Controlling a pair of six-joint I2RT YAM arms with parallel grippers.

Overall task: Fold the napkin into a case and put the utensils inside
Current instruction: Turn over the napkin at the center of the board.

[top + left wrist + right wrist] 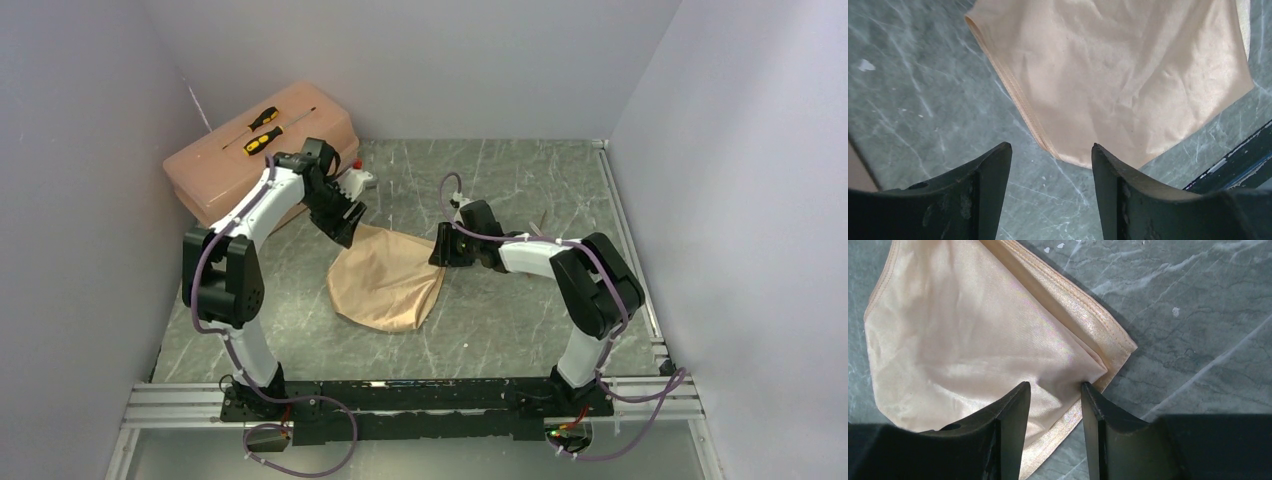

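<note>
The peach-tan satin napkin (388, 280) lies folded and creased in the middle of the table, with stitched hems along its edges (1073, 305). My left gripper (345, 228) hovers at its far-left corner. In the left wrist view it (1050, 146) is open over bare table, and the napkin's corner (1108, 85) sits just past the fingertips. My right gripper (440, 252) is at the napkin's right corner. There it (1054, 385) stands open astride the cloth, which puckers against the right fingertip (1088, 390). A thin brownish sliver (541, 219), perhaps one of the utensils, shows behind the right forearm.
A pink plastic toolbox (300, 125) sits at the back left, close behind the left arm, with two yellow-and-black screwdrivers (262, 120) on its lid. White walls enclose the grey marbled table (520, 330) on three sides, and a metal rail runs along its right edge.
</note>
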